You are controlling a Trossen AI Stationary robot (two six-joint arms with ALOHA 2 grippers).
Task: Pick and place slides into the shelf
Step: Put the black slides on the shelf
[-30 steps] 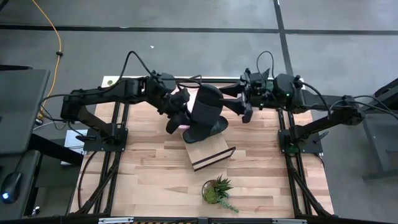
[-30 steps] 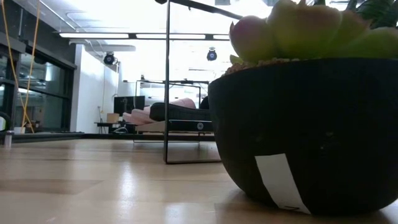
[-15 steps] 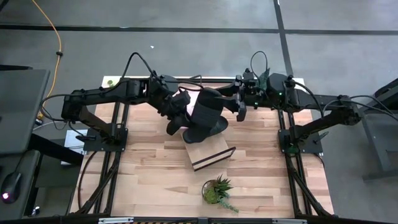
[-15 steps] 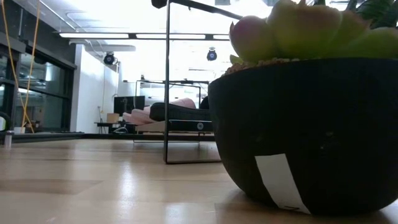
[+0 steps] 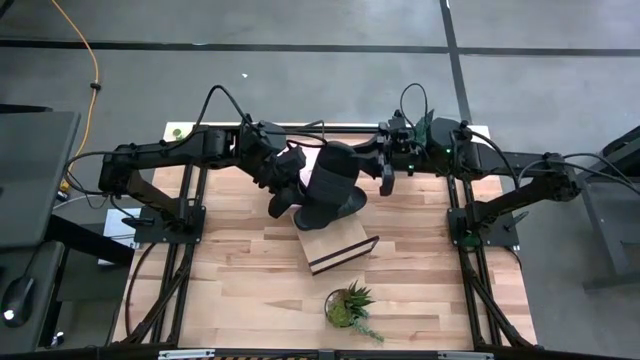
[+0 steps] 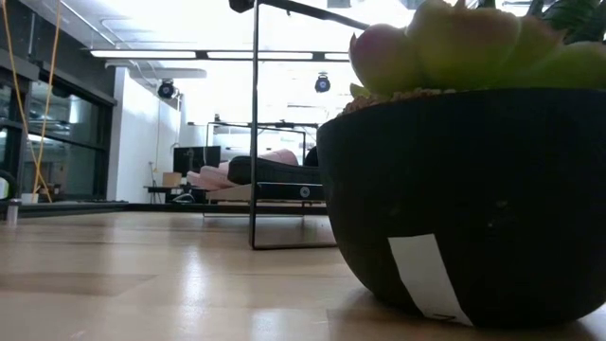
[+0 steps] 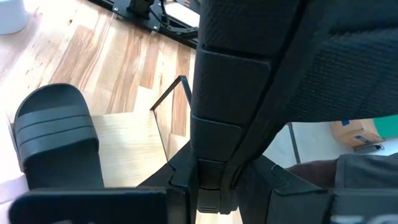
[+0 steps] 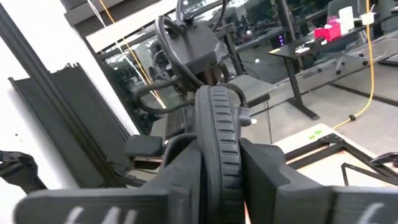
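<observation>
A black slide (image 5: 334, 183) hangs over the far end of the shelf (image 5: 338, 246), between my two grippers. My left gripper (image 5: 287, 188) is at its left side and my right gripper (image 5: 384, 172) at its right side, both shut on it. A second black slide (image 7: 56, 140) lies sole down on the shelf's light-wood board (image 7: 127, 140), with a pale pink slide (image 7: 9, 186) beside it. In the low view a pink and a black slide (image 6: 258, 170) show behind the thin wire frame (image 6: 254, 123). My left gripper pinches a smooth black edge of the slide (image 7: 214, 146) between its two fingers, coming slanted down from the table's left. The slide fills the wrist view, so which part this is cannot be told. The slide is lifted clear of the shelf. My right gripper pinches the slide's ridged sole edge (image 8: 217, 134) between its two fingers (image 8: 260, 165), coming level from the table's right. The sole stands on edge in the hold, clear of the shelf.
A potted green plant (image 5: 349, 306) stands near the table's front edge, just in front of the shelf, and its black pot (image 6: 464, 199) fills the right of the low view. Bare wood tabletop (image 5: 230, 270) lies to the shelf's left and right.
My right gripper has moved toward the table's left, in to the right side of the black slide. The slide and my left gripper have stayed about where they were.
</observation>
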